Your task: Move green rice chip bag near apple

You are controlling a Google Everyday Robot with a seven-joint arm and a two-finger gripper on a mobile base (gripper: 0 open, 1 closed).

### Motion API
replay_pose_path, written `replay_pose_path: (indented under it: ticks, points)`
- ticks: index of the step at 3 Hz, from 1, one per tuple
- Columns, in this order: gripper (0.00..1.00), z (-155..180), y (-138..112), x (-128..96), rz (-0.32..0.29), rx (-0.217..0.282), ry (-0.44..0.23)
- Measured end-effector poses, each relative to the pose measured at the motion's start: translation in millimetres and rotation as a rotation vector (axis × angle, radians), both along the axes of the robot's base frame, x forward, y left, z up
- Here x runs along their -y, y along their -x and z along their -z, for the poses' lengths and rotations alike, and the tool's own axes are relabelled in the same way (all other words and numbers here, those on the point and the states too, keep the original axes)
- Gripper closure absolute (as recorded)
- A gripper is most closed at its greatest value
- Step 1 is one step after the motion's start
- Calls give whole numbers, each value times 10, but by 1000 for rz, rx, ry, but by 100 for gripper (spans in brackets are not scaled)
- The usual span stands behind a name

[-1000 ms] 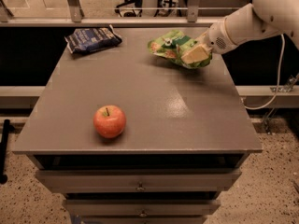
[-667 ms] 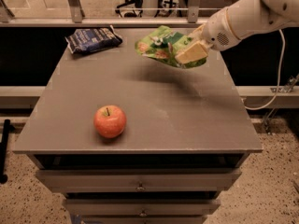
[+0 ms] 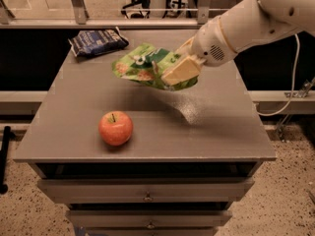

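The green chip bag [image 3: 140, 67] hangs in the air, clear of the surface [image 3: 216, 117], jutting out to the left of the end effector [image 3: 179, 72], which holds it by its right end. The apple [image 3: 115, 128] sits on the surface below and to the left of the end effector, toward the front edge. To do this carry well, I would judge that the bag should travel on down and left at a steady height, then be lowered just beside the apple without knocking it, since a round apple is likely to roll. The dark blue bag [image 3: 97, 41] lies well off to the upper left, out of the way. The end effector's tan fingers are pinched together on the crinkled bag, touching nothing else
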State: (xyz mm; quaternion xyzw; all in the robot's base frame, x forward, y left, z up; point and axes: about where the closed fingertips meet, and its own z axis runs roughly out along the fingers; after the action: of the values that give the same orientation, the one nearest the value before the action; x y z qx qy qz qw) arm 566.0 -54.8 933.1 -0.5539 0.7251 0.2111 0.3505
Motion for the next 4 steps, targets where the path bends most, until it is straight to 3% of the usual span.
replay_pose_path:
  ticks: [1, 2, 4]
  points:
    - [100, 177, 311, -377, -20, -80, -8]
    - [100, 273, 433, -536, -20, -118, -9]
    - [100, 477, 431, -692, 15, -133, -7]
